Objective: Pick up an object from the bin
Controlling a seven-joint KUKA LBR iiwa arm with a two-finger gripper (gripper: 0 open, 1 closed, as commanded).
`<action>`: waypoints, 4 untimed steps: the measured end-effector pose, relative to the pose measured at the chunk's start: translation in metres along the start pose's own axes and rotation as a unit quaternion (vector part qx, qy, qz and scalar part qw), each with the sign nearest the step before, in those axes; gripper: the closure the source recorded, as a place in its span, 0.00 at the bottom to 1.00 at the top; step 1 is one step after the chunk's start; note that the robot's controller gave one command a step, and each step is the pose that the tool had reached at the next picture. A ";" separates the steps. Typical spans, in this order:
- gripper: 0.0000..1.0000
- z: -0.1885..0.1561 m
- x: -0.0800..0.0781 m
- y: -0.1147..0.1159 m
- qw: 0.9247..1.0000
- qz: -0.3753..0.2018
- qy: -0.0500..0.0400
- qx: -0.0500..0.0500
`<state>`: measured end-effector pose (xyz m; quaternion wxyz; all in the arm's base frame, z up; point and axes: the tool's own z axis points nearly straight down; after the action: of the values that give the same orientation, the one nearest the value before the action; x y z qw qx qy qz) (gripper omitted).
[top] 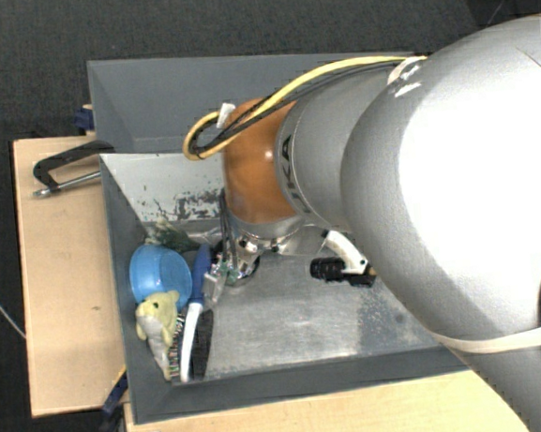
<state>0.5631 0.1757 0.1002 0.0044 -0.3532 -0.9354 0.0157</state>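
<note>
Arm [438, 196] over bin [309, 334] with blue cup [158, 270]

bin: grey metal bin [300, 335] | left: blue cup [156, 270], yellow soft toy [158, 319] nearer, black-bristled brush [193, 341] beside toy | middle: white-and-black piece [340, 262]

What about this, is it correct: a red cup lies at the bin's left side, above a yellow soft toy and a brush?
No: the camera view shows the cup is blue, not red. It lies at the bin's left side, above the yellow soft toy and the brush.
</note>
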 end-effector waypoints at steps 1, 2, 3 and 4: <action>0.00 0.018 0.012 0.003 0.996 0.082 -0.014 -0.019; 0.00 0.020 -0.028 -0.005 0.989 0.144 -0.003 -0.030; 1.00 0.020 -0.029 -0.006 0.989 0.143 -0.005 -0.029; 1.00 -0.033 -0.030 -0.005 0.990 0.142 0.002 -0.021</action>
<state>0.5831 0.1528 0.1330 -0.0036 -0.4824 -0.8760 -0.0037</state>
